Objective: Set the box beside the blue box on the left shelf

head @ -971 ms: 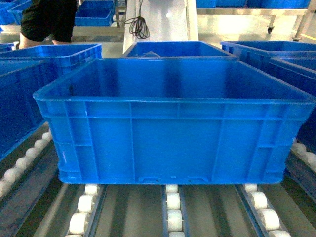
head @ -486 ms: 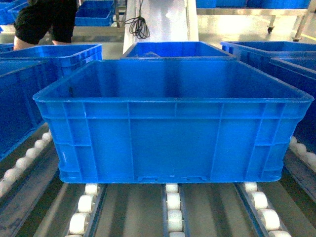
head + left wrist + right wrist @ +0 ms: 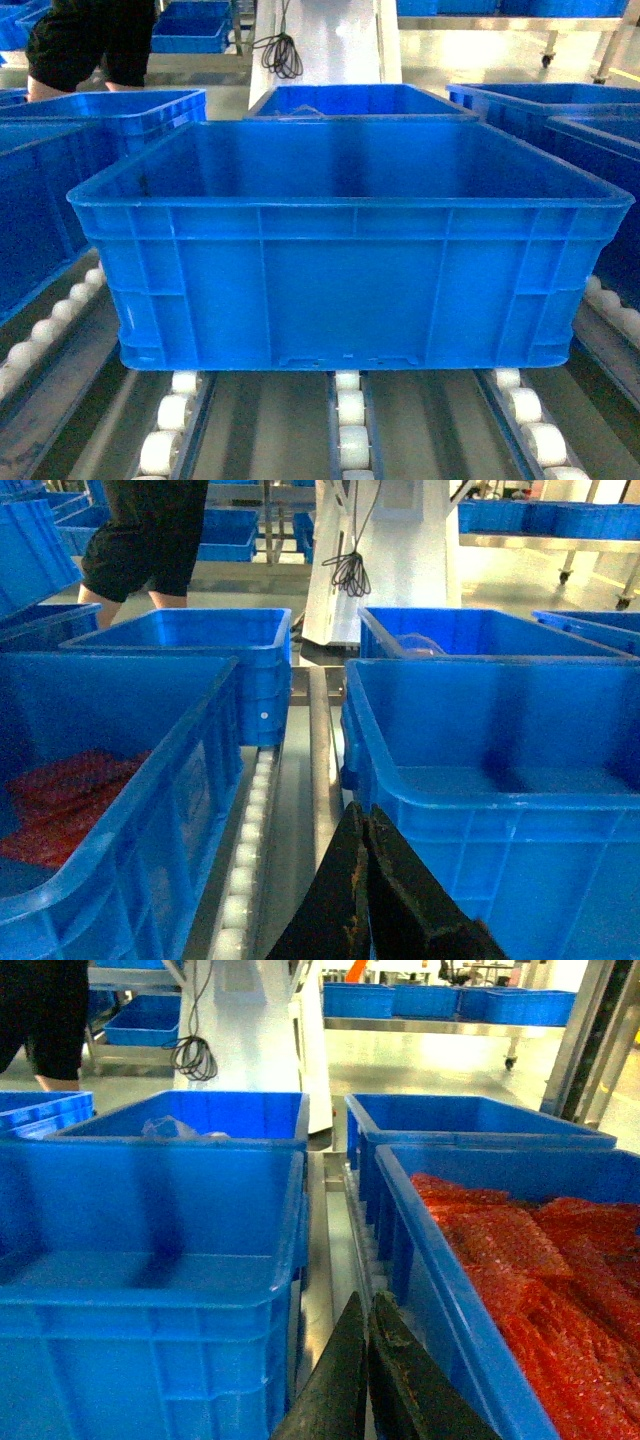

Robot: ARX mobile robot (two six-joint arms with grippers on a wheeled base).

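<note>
- Since the earlier frame, box (image 3: 345, 250) has barely shifted; its right rim sits slightly higher.
- Box rests on left shelf (image 3: 347, 420) rollers.
- Left gripper (image 3: 362, 832) clenched, empty.
- Right gripper (image 3: 366, 1322) clenched, empty.

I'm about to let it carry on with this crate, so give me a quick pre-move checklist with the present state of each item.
1. Box sits on the roller rails: ok, level in the head view.
2. Box empty: ok, nothing seen inside.
3. Left gripper shut beside the box's left corner: ok, holding nothing.
4. Right gripper shut in the gap between the box and the crate of red material: ok.
5. Neighbouring crate on the left close alongside: ok, a gap shows.
6. Person beyond the shelf: cannot tell if clear.
</note>
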